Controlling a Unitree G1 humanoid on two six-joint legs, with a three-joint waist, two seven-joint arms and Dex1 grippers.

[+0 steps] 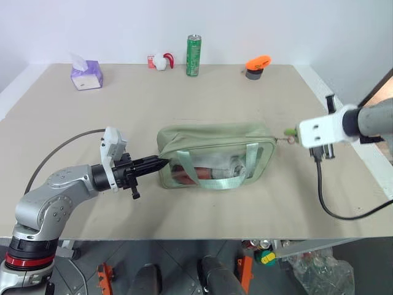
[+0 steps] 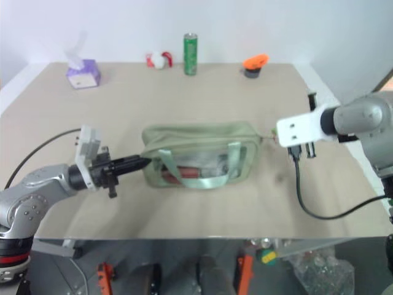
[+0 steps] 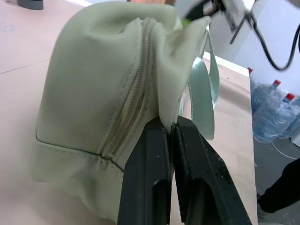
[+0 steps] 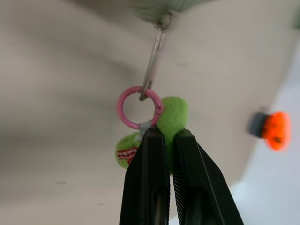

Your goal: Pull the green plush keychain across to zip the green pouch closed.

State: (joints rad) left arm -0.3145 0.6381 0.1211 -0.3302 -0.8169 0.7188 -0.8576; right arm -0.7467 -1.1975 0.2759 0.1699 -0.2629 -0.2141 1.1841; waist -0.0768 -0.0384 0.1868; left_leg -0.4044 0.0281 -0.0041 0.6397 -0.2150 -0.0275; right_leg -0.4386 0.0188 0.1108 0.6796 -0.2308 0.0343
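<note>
The green pouch (image 1: 215, 144) lies in the middle of the table with its clear front panel and strap handle toward me. My left gripper (image 3: 169, 123) is shut on the fabric at the pouch's left end, beside the zipper (image 3: 136, 93), whose teeth look joined there. Just past the pouch's right end, my right gripper (image 4: 169, 133) is shut on the green plush keychain (image 4: 173, 112). A pink ring (image 4: 139, 107) and a metal link (image 4: 153, 61) tie it to the pouch corner. In the head view the keychain (image 1: 288, 131) peeks out from the right wrist's white mount.
Along the table's far edge stand a purple tissue box (image 1: 86, 74), a red and white item (image 1: 161, 61), a tall green can (image 1: 193, 55) and an orange-topped object (image 1: 257, 65). A black cable (image 1: 331, 203) hangs from the right wrist near the table's right edge.
</note>
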